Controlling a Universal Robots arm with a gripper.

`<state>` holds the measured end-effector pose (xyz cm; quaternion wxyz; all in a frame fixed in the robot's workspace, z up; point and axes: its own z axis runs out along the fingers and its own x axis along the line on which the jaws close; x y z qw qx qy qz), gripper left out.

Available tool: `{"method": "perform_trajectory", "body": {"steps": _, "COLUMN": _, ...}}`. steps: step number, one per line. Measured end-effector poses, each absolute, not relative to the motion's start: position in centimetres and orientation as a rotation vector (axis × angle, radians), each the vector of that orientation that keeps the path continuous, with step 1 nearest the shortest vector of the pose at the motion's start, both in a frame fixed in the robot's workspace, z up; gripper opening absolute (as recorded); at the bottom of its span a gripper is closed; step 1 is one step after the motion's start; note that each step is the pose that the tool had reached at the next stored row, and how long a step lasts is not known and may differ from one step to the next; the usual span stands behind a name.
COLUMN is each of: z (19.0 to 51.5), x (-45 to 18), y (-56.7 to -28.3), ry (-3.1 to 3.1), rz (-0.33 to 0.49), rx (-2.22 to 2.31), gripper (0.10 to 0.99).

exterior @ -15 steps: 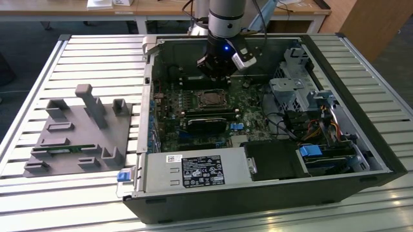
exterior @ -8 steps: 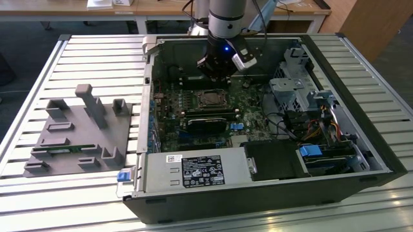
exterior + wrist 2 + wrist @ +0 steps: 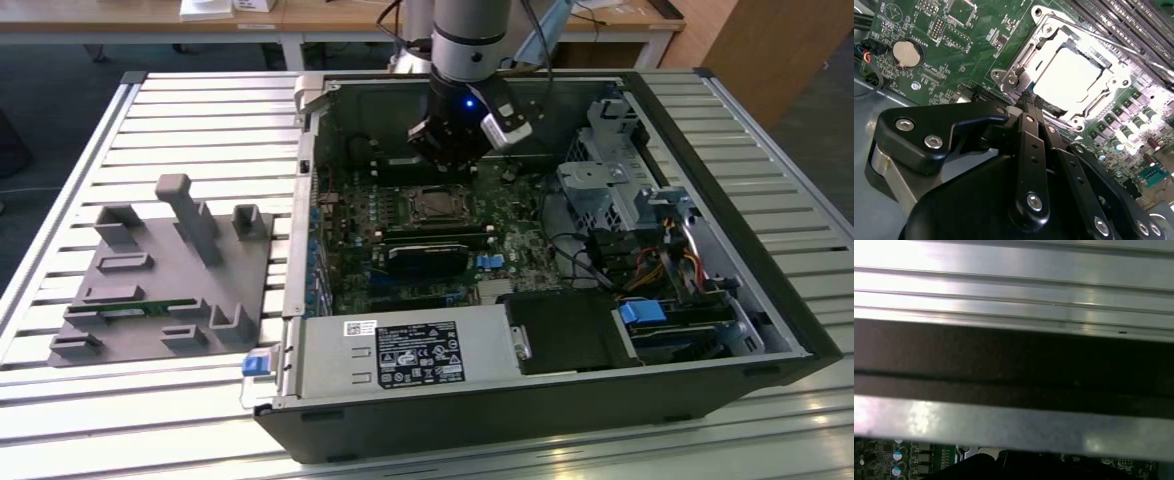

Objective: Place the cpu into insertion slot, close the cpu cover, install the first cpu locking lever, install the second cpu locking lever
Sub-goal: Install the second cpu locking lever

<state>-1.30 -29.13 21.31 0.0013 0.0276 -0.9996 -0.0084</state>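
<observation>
Chip (image 3: 1066, 75) sits in the socket (image 3: 1054, 107) on the green board (image 3: 944, 50), bright silver top showing thru the window of the metal cover (image 3: 1041, 37), which looks to lie down flat around it. In the exterior view the socket (image 3: 433, 205) is near the board's middle, inside the open pc case (image 3: 787, 330) on the slatted table (image 3: 200, 110).

Gripper (image 3: 1026, 107) hangs w/ its black fingers pressed together, tips side by side w/ no gap and nothing pinched between them. Tips are right at the socket's edge, next to the corner w/ a screw; can't tell if they touch the cover or a lever there.

Key relation: chip lies just beyond the fingertips, straight ahead along the fingers' long axis. Exterior view agrees: gripper (image 3: 447, 160) is over the board just behind the socket, toward the case's back wall.

Levers: too fine to judge if latched.
</observation>
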Motion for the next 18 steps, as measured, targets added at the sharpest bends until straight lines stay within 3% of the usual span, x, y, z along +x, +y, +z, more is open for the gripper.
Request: {"method": "perform_trajectory", "body": {"steps": 18, "z": 21.4, "x": -1.3, "y": -31.6, "ry": -3.138, "rz": -0.026, "rx": 0.086, "gripper": 0.106}}
